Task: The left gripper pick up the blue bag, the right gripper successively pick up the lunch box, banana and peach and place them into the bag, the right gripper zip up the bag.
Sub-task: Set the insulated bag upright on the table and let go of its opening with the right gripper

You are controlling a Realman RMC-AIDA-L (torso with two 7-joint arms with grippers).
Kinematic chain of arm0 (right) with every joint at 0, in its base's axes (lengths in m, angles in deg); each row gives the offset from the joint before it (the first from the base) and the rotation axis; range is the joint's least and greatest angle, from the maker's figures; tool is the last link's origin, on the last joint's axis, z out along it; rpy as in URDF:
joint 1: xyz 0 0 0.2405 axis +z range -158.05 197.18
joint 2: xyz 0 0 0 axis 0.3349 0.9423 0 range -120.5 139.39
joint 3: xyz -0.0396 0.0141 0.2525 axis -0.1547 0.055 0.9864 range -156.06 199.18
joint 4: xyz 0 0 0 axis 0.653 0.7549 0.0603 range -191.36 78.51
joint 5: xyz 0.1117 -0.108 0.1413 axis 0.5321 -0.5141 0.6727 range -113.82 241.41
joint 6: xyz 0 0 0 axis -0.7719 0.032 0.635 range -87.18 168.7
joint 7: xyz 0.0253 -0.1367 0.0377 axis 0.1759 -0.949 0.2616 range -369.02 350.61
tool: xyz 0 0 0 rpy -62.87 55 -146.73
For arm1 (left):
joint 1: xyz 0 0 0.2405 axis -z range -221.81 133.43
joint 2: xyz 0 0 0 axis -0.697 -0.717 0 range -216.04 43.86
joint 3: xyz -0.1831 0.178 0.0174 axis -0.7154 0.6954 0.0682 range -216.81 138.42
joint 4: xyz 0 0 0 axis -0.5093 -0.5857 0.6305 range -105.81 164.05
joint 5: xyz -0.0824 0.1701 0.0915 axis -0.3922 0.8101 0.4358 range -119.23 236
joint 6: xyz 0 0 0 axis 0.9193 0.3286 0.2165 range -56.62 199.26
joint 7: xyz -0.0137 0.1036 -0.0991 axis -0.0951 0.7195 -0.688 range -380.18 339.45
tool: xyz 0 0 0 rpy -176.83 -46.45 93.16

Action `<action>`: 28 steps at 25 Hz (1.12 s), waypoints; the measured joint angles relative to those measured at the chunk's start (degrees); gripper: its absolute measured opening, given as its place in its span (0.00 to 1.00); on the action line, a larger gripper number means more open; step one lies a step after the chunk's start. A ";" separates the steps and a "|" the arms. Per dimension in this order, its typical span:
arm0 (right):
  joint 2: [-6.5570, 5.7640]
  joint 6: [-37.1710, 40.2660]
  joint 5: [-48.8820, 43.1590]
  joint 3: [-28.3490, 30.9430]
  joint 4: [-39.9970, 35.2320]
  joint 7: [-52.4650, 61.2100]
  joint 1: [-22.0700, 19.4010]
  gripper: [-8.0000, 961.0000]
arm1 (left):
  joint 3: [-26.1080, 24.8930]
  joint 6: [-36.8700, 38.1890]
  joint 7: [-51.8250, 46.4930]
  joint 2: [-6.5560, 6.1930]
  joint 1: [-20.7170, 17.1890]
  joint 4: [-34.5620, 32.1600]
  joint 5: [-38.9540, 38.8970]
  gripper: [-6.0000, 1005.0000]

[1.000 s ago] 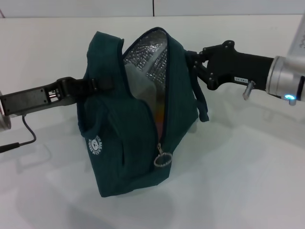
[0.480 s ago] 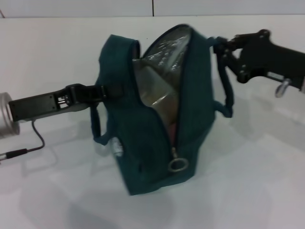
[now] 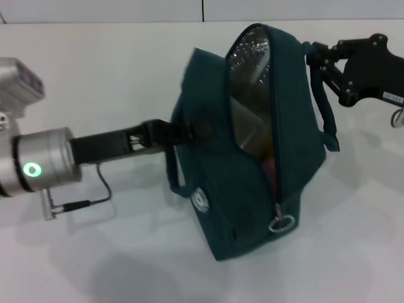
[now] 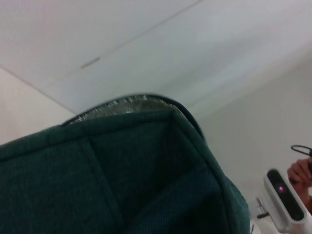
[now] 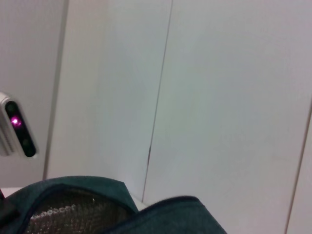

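Shifted rightward, blue bag — long axis upright, opening tilted right

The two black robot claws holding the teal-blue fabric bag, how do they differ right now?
The left gripper grips the large teal-blue fabric lunch bag partway down the bag's left side; the right gripper holds it near its top, on the bag's right side. The left gripper's arm shows its silver cuff with a green light; the right gripper's arm is mostly out of frame. Both are black and reach in sideways.
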 joint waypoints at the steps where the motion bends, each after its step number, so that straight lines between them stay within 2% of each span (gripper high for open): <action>1: -0.01 0.10 -0.75 0.06 -0.01 0.42 0.00 0.07 | 0.38 -0.26 0.31 0.02 0.37 0.78 -0.02 0.05; 5: 0.05 1.93 -3.65 1.83 -0.42 2.35 -0.08 0.09 | 2.37 -0.73 0.46 0.36 1.61 2.41 -0.63 0.05; 12: 0.06 4.12 -5.23 5.03 0.72 3.58 0.66 0.13 | 2.81 -4.35 0.82 0.44 1.78 3.66 -1.14 0.05; 21: 0.30 8.26 -7.14 4.93 4.21 4.86 1.23 0.17 | 2.43 -5.60 1.73 0.37 0.65 4.35 -1.16 0.05; 28: 0.22 11.60 -7.01 8.71 6.17 4.14 -0.10 0.21 | 2.39 -6.16 1.76 0.29 0.44 4.47 -1.49 0.05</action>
